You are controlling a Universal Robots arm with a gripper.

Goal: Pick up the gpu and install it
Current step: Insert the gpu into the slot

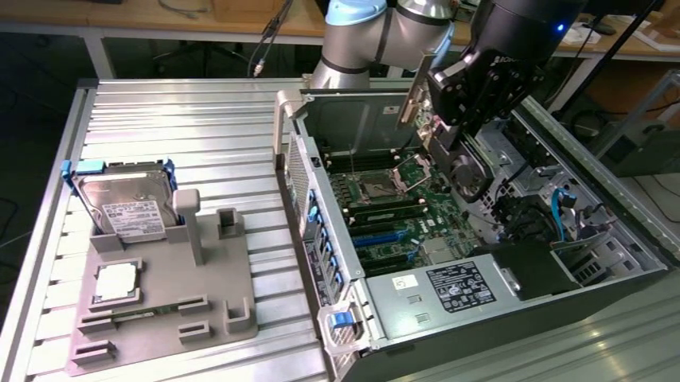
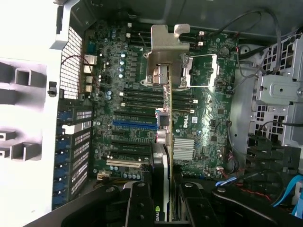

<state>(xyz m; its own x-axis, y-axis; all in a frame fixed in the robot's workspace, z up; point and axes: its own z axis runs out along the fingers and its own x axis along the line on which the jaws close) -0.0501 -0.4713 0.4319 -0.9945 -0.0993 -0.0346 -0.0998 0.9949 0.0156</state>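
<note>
Gripper (image 2: 165, 208) pinches the gpu (image 2: 164, 137), fingers (image 2: 141, 203) pressed on either flat face. I've got it in the upper centre of the ext view, over the open PC case (image 1: 302, 183). It's on edge, long axis about level, silver bracket end away from the fingers. Case holds mobo (image 1: 399, 215) and PSU (image 1: 447, 290). Grey fixture tray (image 1: 212, 318), lower left of ext view, carries HDD (image 1: 127, 211), CPU (image 1: 115, 282), RAM stick (image 1: 143, 313).

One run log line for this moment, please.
gripper: shut on slim black gpu card with silver bracket | place: over green motherboard in open case | installed: no
</note>
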